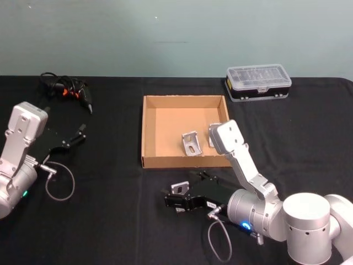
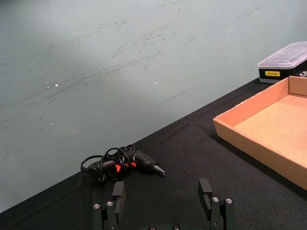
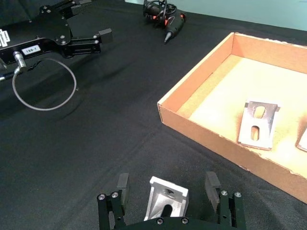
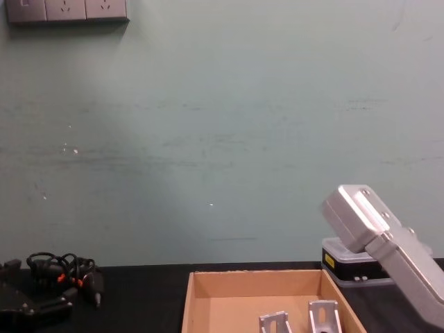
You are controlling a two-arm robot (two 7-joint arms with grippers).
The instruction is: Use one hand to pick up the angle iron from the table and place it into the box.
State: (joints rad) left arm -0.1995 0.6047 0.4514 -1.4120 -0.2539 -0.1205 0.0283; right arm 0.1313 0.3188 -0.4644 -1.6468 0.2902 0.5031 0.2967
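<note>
Right gripper (image 3: 168,186) sits low at the table (image 3: 96,143), jaws spread, gripping nothing. Angle iron (image 3: 167,201) lies flat on the tabletop between them, touching neither. Left gripper (image 2: 161,190) hovers far left, jaws apart, empty. Box (image 1: 148,132), just beyond the angle iron, holds two brackets (image 1: 190,143).

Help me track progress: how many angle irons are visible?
3. Two sit in the box: a middle bracket and a right bracket partly behind the right arm, which could hide more. The third bracket lies on the table between the right gripper's fingers. Left gripper idles left.
</note>
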